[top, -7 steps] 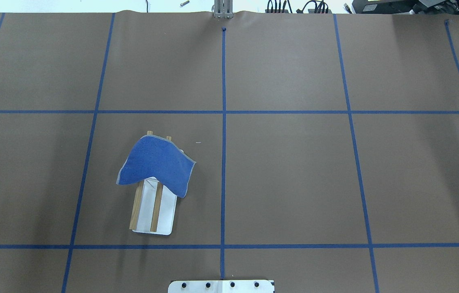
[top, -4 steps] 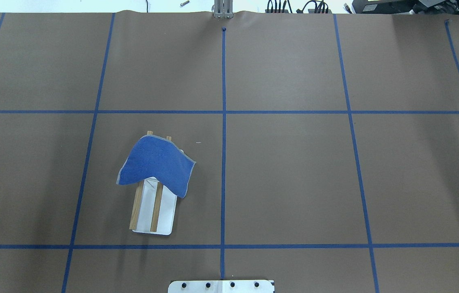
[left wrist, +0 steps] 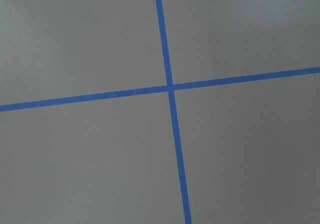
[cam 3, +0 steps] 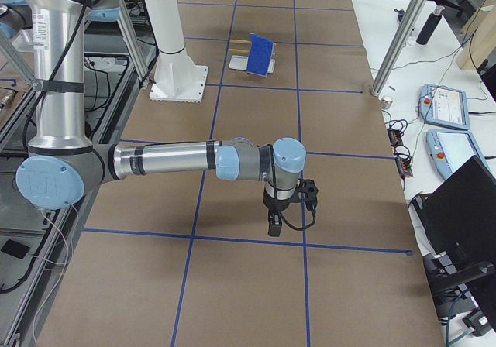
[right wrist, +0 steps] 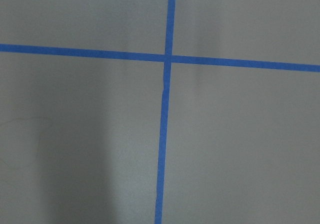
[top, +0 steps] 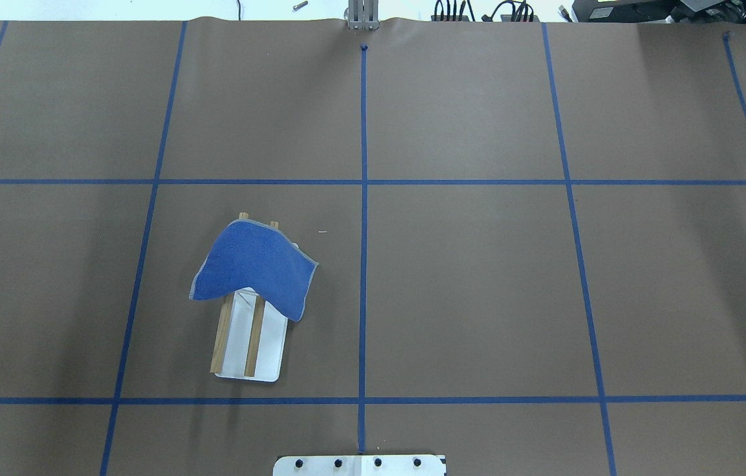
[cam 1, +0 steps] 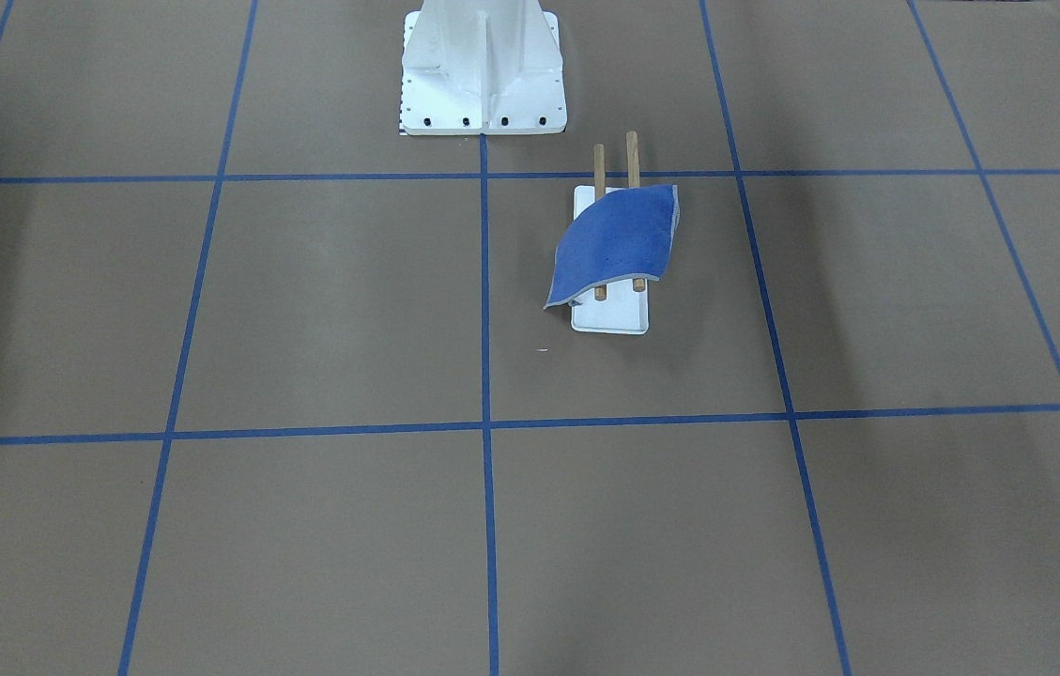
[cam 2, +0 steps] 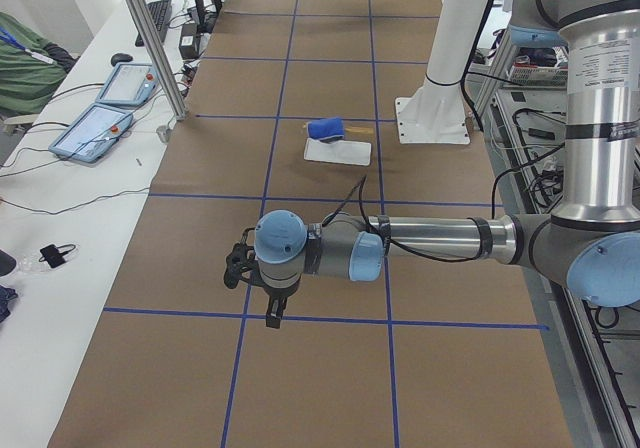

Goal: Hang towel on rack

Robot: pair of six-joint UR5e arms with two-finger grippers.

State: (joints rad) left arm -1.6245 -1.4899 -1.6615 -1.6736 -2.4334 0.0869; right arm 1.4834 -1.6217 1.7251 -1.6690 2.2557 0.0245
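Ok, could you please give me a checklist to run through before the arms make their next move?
1. Towel draped over both rods: ok.
2. Towel hanging free of the table: cannot tell; one corner hangs low.
3. Rack upright, with its base flat: ok.
4. Left gripper away from the rack: ok, over bare table.
5. Right gripper away from the rack: ok, over bare table.
6. Both grippers empty and open: empty, ok; open, cannot tell.

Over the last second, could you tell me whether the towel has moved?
No. Overhead, the towel keeps its gap from the centre tape line and its place on the rack.
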